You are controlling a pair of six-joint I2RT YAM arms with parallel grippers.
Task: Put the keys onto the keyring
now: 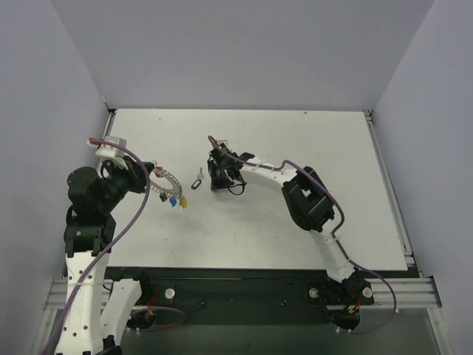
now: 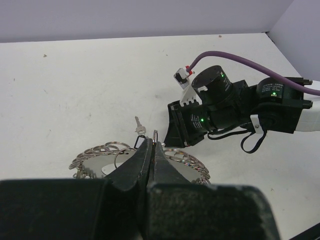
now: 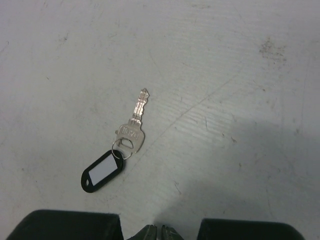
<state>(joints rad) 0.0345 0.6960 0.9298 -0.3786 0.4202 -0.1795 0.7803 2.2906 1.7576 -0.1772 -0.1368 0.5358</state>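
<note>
One large thin silver wire keyring, fringed with small rings, clamped in the closed left tool; silver key with black plastic tag loose on white counter, just ahead of right tool, slightly open and empty: threading apparently not begun.
</note>
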